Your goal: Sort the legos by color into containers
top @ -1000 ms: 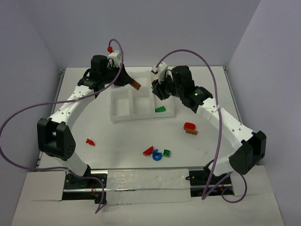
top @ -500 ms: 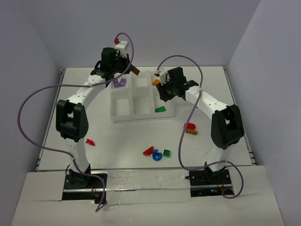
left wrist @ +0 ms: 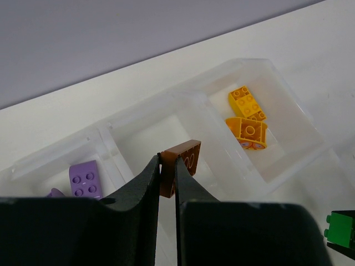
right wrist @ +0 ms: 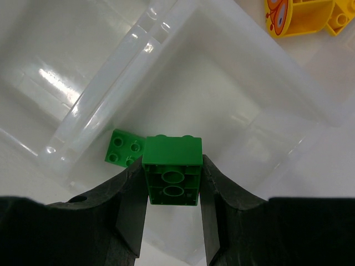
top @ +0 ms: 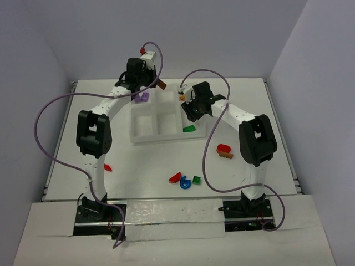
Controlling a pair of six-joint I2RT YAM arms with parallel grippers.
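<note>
The right fingers (right wrist: 130, 194) clamp a green plastic brick (right wrist: 172, 158) over the white plastic compartment (right wrist: 222, 111) containing green. The left fingers (left wrist: 143, 185) pinch a brown plastic brick (left wrist: 187, 155).

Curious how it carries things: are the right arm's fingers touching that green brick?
Touching. The right wrist view shows the right fingers pressed against both sides of the green brick, no gap.
</note>
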